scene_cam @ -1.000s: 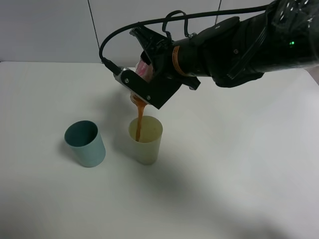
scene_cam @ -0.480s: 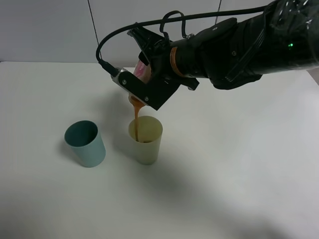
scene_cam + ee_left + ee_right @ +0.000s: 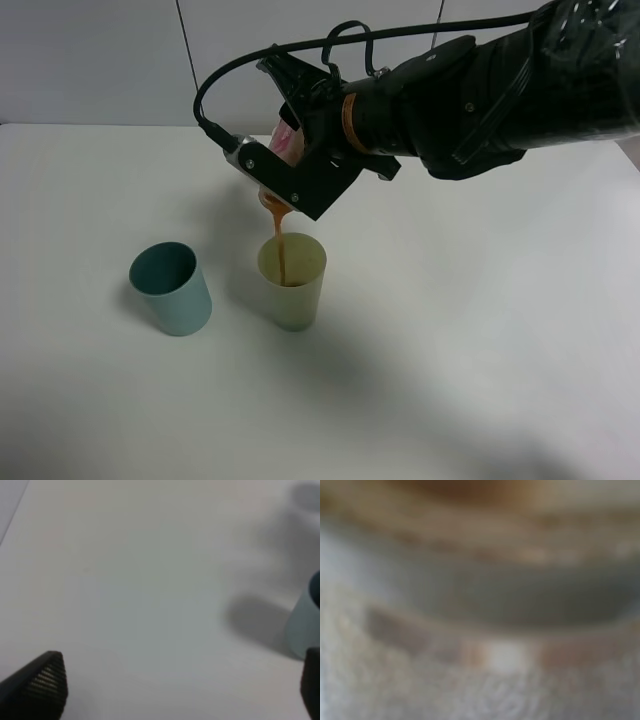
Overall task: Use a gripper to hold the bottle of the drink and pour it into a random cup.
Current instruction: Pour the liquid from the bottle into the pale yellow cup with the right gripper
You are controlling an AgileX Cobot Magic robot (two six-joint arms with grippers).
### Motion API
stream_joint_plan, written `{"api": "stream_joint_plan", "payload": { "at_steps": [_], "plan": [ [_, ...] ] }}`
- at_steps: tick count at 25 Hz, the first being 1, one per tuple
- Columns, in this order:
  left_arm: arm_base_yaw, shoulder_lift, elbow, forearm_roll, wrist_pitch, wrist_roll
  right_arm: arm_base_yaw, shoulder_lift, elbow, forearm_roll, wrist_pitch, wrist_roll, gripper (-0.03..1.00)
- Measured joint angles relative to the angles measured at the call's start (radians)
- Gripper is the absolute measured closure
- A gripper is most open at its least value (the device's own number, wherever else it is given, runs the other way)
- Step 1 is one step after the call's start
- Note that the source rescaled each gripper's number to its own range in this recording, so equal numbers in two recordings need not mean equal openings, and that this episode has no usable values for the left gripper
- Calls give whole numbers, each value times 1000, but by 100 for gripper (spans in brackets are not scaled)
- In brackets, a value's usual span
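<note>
Exterior high view: right end effector point(image 3: 286, 150) clamped across the tilted bottle point(image 3: 288, 140), at 12 o'clock of the cup point(image 3: 293, 292). The drink point(image 3: 281, 245) streams into the cup, and a teal tumbler point(image 3: 172, 292) stands at the cup's 9 o'clock on the desk point(image 3: 480, 330). Left wrist view: left end effector point(image 3: 180, 685), fingers spread, empty. Right wrist view: bottle point(image 3: 480, 600) fills a blurred frame. The thin, light plastic probably buckles, so a mid-label grip suits it.

Teal tumbler point(image 3: 172, 290): upright on the table, mouth open, seemingly empty, though its bottom lies in shadow.
Table point(image 3: 480, 350): white, plain, matte.
Wall point(image 3: 90, 60): pale grey panels behind the table, split by a dark vertical seam point(image 3: 186, 60).
</note>
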Motion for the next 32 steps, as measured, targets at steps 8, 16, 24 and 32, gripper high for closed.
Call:
{"api": "stream_joint_plan", "payload": {
  "at_steps": [8,16,24,32],
  "plan": [
    [0,0,0,0,0,0,0,0,0,0,2,0,96],
    [0,0,0,0,0,0,0,0,0,0,3,-19,96],
    [0,0,0,0,0,0,0,0,0,0,5,-97,96],
    [0,0,0,0,0,0,0,0,0,0,5,-125,96]
  ]
}}
